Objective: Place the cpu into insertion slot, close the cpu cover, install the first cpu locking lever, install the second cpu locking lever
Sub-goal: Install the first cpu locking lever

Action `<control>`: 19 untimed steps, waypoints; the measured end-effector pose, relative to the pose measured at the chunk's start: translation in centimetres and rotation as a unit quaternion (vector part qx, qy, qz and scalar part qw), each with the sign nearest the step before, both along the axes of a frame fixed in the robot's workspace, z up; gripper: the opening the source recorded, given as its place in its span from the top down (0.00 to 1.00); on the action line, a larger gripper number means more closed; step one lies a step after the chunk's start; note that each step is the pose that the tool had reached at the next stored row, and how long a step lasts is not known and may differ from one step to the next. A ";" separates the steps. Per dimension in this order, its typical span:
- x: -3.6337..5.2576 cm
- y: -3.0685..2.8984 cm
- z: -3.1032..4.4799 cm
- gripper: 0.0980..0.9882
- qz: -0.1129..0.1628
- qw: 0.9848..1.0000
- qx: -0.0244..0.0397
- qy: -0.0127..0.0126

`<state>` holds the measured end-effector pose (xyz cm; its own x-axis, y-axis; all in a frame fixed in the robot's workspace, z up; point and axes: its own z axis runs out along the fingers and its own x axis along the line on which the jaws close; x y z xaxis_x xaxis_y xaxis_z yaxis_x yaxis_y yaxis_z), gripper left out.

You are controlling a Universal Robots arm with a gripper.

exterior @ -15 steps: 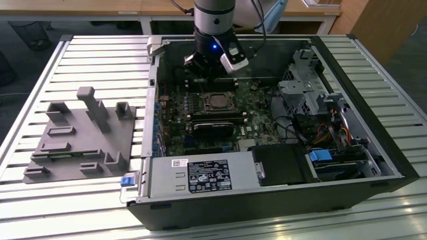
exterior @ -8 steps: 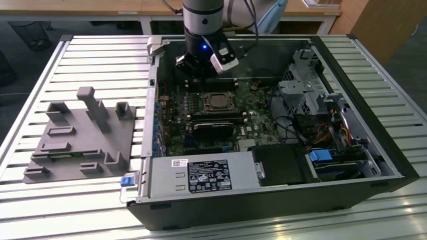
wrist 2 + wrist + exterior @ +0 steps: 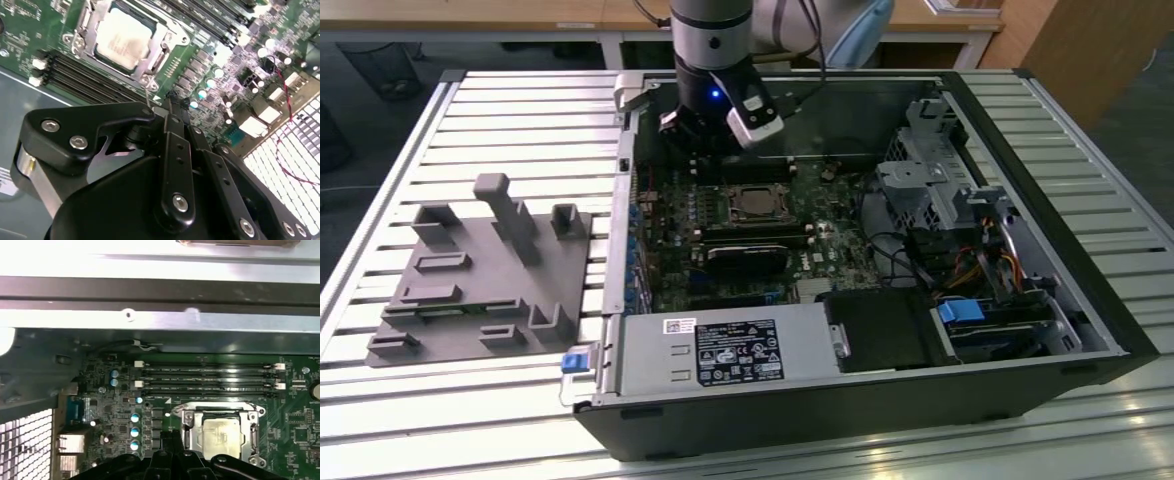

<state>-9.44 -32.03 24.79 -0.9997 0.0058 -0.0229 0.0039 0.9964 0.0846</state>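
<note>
Gripper [image 3: 172, 102] hangs low over the green motherboard [image 3: 20, 30] with its fingers drawn together and nothing visibly caught between them. Just beyond its fingertips, near but not touching, the cpu [image 3: 122, 37] lies flat on the board, with the silver cpu cover [image 3: 150, 65] folded down around its edges, framing the pale top.

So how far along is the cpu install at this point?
Done: the cpu lies seated on the board, and the cpu cover looks down flat around it. In hand: the gripper hangs low right beside that cover. Left: the two locking levers; I cannot tell whether either is latched.
</note>
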 end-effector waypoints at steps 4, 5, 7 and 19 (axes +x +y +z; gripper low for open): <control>-0.52 0.08 -0.01 0.99 0.000 1.000 0.001 0.000; -0.60 0.15 0.00 0.99 0.000 1.000 0.001 0.000; -0.75 0.33 0.00 0.99 0.000 1.000 0.001 0.000; -1.26 1.76 0.01 0.99 0.000 1.000 0.001 0.000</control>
